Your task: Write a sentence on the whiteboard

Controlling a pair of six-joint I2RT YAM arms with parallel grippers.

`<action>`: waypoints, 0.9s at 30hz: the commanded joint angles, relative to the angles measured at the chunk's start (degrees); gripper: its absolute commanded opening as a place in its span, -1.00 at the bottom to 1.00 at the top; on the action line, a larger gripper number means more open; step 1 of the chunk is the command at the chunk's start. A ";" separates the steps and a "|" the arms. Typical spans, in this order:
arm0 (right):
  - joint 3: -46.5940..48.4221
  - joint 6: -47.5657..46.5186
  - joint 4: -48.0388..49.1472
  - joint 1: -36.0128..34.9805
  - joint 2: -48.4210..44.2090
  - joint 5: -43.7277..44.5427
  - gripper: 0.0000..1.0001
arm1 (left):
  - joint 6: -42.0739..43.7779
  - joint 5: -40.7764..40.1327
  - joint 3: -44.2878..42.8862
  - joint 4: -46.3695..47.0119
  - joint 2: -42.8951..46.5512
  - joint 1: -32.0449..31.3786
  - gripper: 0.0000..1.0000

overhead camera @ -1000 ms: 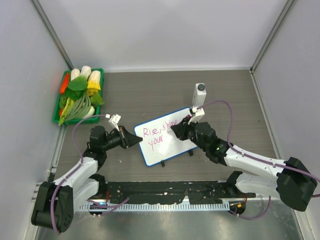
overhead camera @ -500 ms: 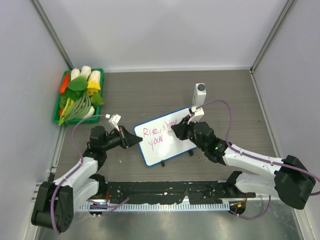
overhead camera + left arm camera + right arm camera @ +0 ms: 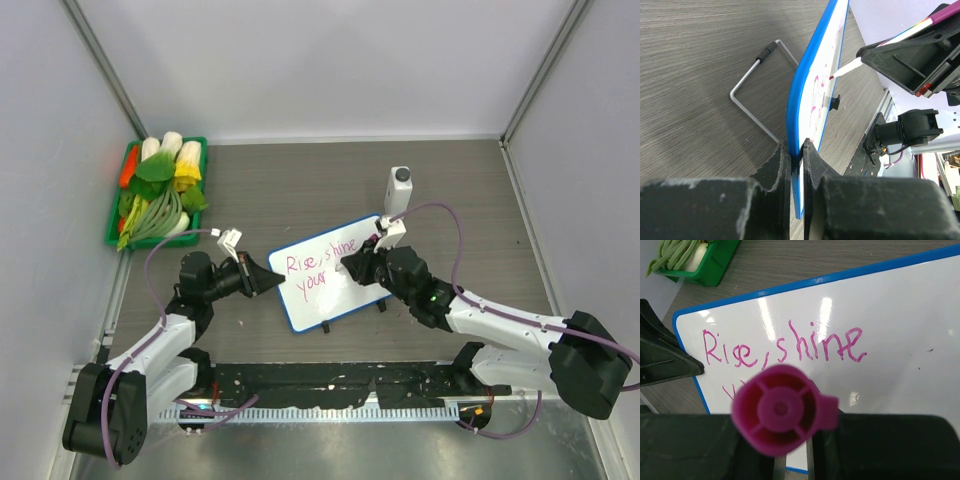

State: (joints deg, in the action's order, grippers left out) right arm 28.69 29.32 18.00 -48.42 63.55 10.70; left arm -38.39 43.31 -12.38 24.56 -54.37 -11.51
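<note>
The whiteboard, white with a thin blue rim, stands tilted at the table's middle. The sentence in pink reads "Rise, shine" over "your". My left gripper is shut on the board's left edge; in the left wrist view its jaws pinch the blue rim. My right gripper is shut on a pink marker whose tip touches the board face after "your". The right wrist view shows the writing above the marker's cap end, which hides most of the second line.
A green tray of vegetables stands at the far left. A white bottle with a grey cap stands behind the board. A bent wire stand lies on the table behind the board. Grey walls enclose the table.
My right gripper with the marker has shifted slightly left along the second line. The left gripper and the board have not moved.
</note>
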 commanded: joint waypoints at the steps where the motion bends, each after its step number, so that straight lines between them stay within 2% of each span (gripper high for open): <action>1: -1.35 0.56 -0.16 -0.62 -0.97 -0.94 -0.97 | 4.29 -3.05 0.17 0.84 -0.03 0.43 -1.00; 14: -1.44 -0.14 -1.12 -1.50 -2.46 0.90 -0.97 | 4.20 -2.97 0.08 0.93 -0.21 0.43 -1.00; 27: 2.34 -1.72 -1.91 -1.50 -4.66 1.69 -0.97 | 4.20 -3.06 0.25 0.84 0.14 0.35 -1.00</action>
State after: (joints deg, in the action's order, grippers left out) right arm 27.49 28.75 14.68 -49.76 61.23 11.31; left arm -38.39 43.38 -12.38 24.58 -54.37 -11.51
